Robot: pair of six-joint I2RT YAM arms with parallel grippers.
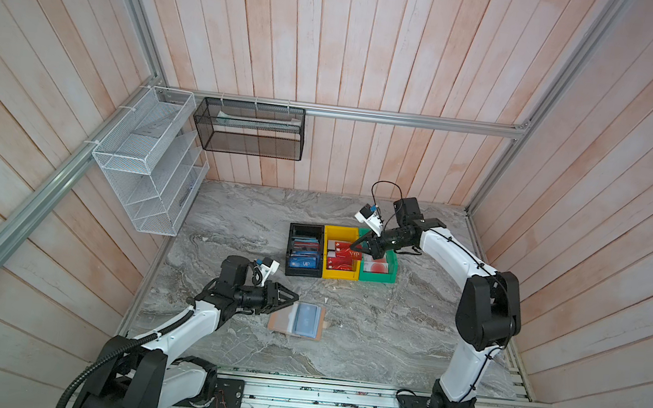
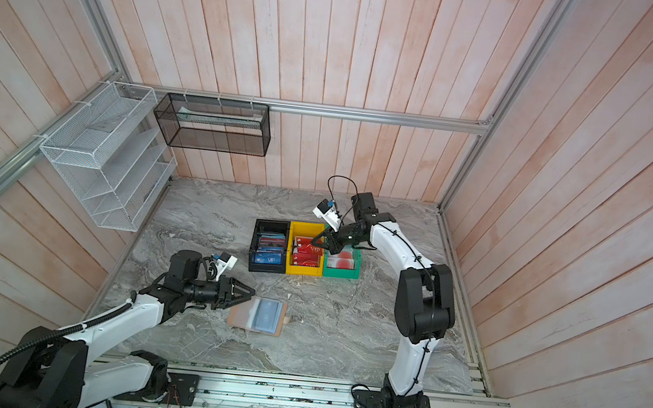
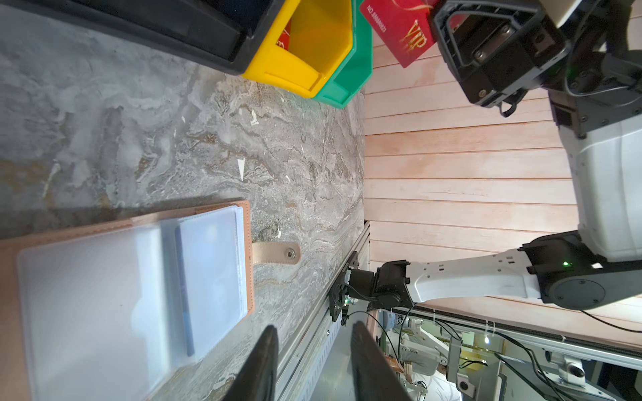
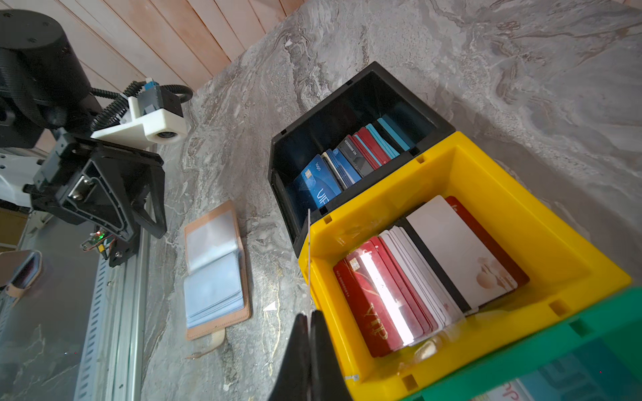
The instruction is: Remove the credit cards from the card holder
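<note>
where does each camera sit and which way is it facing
Top views: high over the front, looking down at the table; both arms show.
Left wrist: looks past the open left gripper across the card holder toward the right arm holding a red VIP card.
Right wrist: looks down past the shut right gripper into the yellow bin.
Shared: both wrist views show the card holder and yellow bin.
</note>
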